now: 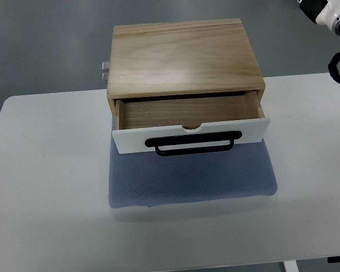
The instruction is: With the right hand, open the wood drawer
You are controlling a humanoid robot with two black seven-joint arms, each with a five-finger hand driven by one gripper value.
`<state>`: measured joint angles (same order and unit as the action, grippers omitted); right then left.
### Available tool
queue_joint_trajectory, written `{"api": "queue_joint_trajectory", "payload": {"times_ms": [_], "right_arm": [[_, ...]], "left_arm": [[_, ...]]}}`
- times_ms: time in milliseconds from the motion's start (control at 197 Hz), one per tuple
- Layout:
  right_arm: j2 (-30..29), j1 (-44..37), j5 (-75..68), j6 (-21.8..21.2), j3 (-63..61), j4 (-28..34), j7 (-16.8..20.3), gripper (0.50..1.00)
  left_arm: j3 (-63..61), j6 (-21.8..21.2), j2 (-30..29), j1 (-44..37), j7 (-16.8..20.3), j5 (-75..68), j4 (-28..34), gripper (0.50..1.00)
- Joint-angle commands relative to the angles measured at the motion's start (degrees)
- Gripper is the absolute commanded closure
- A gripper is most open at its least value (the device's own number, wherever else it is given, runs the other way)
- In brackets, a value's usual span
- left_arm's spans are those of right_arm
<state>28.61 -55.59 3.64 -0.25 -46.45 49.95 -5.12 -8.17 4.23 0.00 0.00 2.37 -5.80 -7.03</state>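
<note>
Looking down from my camera, I see the wood box [184, 56] sitting toward the far middle of the white table [45, 187], its front part resting on a blue-grey mat [192, 178]. The drawer [187, 116] is pulled partway out toward me; its bare wooden inside shows, and I see nothing in it. Its white front panel [136, 141] tilts slightly, the right end sitting a bit higher in the picture than the left. A black handle [194, 143] runs across the middle of that panel (a long bar, standing out from the face). On the box's left side a small metal fitting [104, 71] sticks out.

My right arm [331, 17] shows only at the top right corner, well apart from the drawer: a white and black piece, with a dark curved part just below it. Whether the hand there is spread or curled I cannot tell.
</note>
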Motion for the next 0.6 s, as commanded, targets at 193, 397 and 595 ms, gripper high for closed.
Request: {"api": "queue_joint_trajectory", "payload": {"times_ms": [193, 397, 595], "right_arm": [[-7.34, 7.07, 5.06, -0.02, -7.42, -3.02, -0.07, 0.556], [-10.33, 10.24, 5.85, 0.07, -10.41, -3.37, -0.16, 0.556], [-13.49, 12.61, 5.85, 0.25, -13.31, -4.60, -0.16, 0.556]], "left_arm": [[0.00, -0.01, 0.00, 0.00, 0.00, 0.00, 0.00, 0.500], [0.00, -0.01, 0.00, 0.00, 0.00, 0.00, 0.00, 0.500], [0.00, -0.01, 0.00, 0.00, 0.00, 0.00, 0.00, 0.500]]}}
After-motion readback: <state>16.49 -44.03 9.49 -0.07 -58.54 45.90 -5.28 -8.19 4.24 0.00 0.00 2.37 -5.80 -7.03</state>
